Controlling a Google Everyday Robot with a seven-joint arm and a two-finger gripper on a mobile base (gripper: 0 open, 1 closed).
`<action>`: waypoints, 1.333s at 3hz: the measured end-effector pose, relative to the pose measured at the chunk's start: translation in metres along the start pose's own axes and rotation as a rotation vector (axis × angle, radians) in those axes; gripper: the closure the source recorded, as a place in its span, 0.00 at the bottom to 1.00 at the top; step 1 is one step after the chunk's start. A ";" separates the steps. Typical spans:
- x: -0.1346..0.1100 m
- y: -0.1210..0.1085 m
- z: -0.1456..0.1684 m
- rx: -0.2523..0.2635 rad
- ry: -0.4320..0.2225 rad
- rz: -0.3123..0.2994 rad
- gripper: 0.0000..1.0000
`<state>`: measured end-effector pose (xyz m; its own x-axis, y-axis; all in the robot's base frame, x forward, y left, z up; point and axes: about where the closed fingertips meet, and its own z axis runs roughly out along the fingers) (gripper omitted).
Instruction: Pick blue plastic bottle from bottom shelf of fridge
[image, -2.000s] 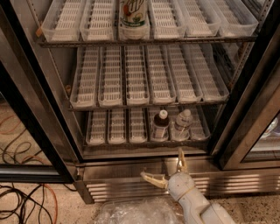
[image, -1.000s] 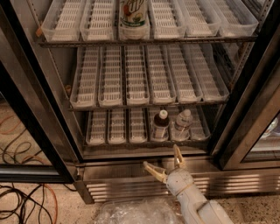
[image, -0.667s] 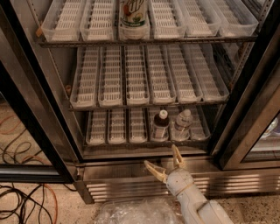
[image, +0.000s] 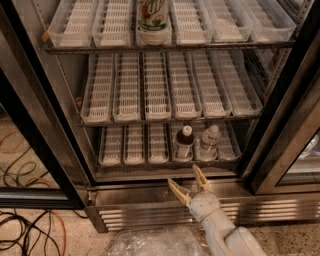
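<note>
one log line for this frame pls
phase: pre-grasp | gripper: open, empty, below bottom shelf front | blue bottle: upright on shelf, beside clear bottle

Gripper is hovering, jaws spread, by the fridge sill, blue plastic bottle standing just beyond it on the bottom shelf, clear bottle beyond-right.

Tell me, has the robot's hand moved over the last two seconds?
Yes. The hand, open, has moved slightly against the fridge's base grille, closing on the dark bottle on the bottom shelf.
</note>
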<state>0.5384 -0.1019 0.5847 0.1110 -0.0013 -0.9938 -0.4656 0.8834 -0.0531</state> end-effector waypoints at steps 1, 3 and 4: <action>0.001 -0.005 0.007 0.015 0.000 0.000 0.29; 0.001 -0.024 0.026 0.044 0.004 -0.006 0.27; 0.001 -0.030 0.038 0.044 0.006 -0.006 0.27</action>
<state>0.5856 -0.1104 0.5892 0.1081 -0.0093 -0.9941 -0.4255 0.9033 -0.0547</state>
